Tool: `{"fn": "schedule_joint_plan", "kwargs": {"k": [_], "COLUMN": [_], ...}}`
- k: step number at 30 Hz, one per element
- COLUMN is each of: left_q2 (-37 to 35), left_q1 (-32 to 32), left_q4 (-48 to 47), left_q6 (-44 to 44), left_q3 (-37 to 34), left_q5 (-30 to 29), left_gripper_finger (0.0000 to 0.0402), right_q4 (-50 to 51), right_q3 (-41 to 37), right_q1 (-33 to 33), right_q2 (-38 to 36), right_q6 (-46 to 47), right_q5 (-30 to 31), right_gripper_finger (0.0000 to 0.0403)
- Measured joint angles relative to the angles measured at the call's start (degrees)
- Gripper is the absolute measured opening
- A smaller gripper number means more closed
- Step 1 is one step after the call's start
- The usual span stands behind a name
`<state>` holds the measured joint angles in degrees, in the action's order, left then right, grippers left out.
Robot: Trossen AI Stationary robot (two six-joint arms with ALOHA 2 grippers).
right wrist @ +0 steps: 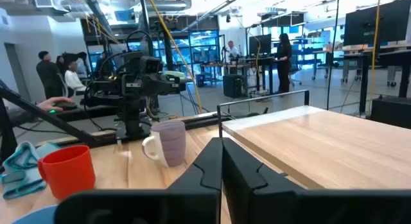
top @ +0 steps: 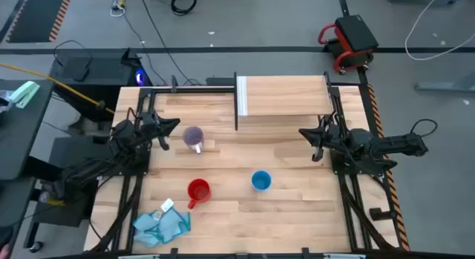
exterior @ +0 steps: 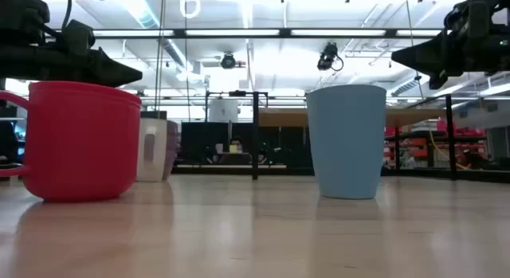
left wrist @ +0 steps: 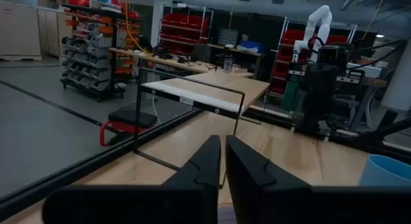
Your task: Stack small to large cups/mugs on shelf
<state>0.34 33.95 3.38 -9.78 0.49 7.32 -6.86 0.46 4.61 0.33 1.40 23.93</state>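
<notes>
Cups sit apart on the tabletop (top: 297, 207): the purple-grey mug (top: 194, 137) below the shelf's (top: 286, 96) white-panel end, the red mug (top: 198, 191) and light-blue cup (top: 260, 180) nearer the front edge. A crumpled blue cloth (top: 159, 225) lies at the front-left corner. Left gripper (top: 172, 126) hovers beside the purple-grey mug, right gripper (top: 304, 133) near the right edge; both have fingers pressed together, empty.

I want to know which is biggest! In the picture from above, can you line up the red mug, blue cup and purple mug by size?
1. Red mug, largest.
2. Blue cup and purple mug: too alike to rank.
</notes>
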Motion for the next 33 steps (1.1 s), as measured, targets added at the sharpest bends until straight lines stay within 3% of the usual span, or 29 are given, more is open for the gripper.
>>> {"fn": "schedule_joint_plan", "kwargs": {"k": [33], "left_q2": [0.02], "left_q1": [0.00], "left_q4": [0.00], "left_q6": [0.00], "left_q3": [0.00], "left_q5": [0.02], "left_gripper_finger": [0.0036], "right_q4": [-0.01], "right_q3": [0.00], "right_q1": [0.00], "right_q2": [0.00], "right_q6": [-0.01], "right_q5": [-0.01], "right_gripper_finger": [0.0011]}}
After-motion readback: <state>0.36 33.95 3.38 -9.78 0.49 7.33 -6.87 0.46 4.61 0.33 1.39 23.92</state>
